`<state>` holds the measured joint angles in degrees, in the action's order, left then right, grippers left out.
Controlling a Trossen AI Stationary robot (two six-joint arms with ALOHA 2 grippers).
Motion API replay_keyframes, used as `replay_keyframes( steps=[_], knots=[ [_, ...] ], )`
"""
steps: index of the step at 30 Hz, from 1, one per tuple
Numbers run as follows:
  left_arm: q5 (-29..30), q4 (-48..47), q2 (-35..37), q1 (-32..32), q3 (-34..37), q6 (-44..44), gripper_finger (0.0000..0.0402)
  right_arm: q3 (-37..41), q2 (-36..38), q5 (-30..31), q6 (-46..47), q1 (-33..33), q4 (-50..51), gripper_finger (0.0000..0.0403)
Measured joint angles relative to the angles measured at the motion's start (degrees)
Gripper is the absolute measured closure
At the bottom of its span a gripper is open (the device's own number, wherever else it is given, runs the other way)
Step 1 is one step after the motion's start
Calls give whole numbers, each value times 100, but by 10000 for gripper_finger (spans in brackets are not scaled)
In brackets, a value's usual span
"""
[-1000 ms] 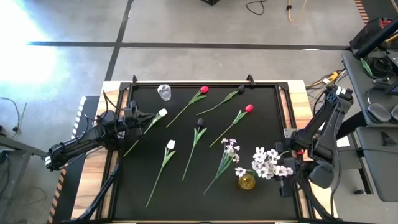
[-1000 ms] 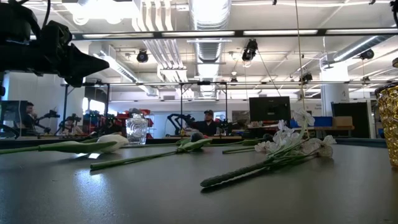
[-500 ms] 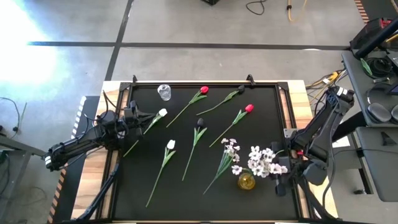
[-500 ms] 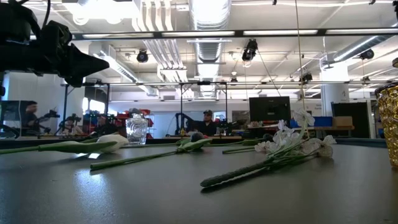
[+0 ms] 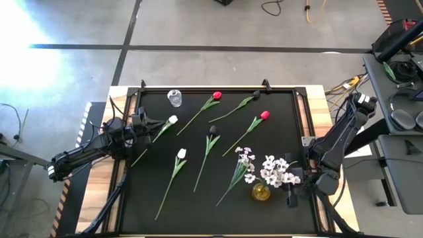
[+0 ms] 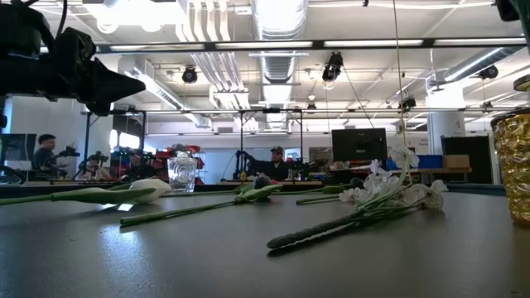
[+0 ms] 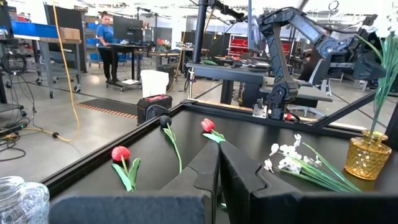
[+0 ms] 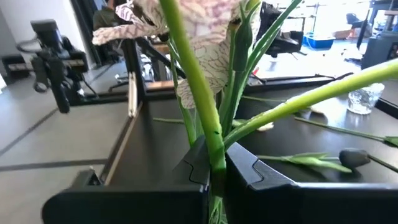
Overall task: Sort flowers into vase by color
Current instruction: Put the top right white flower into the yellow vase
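High view: green-stemmed red, white, dark flowers (image 5: 213, 135).

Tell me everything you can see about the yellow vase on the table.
The yellow vase is a small, round, amber piece that looks like textured glass. It stands upright on the black table, near the front edge on the right arm's side. A spray of small white blossoms hangs over its mouth, its stem pinched in the right gripper. Another white spray lies beside it.
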<state>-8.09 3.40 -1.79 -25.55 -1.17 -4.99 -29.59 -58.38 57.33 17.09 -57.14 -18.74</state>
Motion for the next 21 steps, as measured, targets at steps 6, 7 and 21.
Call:
replay_keyframes(
  steps=[6, 7, 21],
  knots=[
    [0, 0, -1, 1, 0, -1, 402, 14, -363, 20, 89, 63, -10, 385],
    [1, 0, -1, 1, 0, -1, 402, 14, -436, 18, 88, 77, -16, 382],
    [0, 2, -1, 0, 1, -2, 402, -402, -1077, -36, 91, 94, 44, 286]
  ],
)
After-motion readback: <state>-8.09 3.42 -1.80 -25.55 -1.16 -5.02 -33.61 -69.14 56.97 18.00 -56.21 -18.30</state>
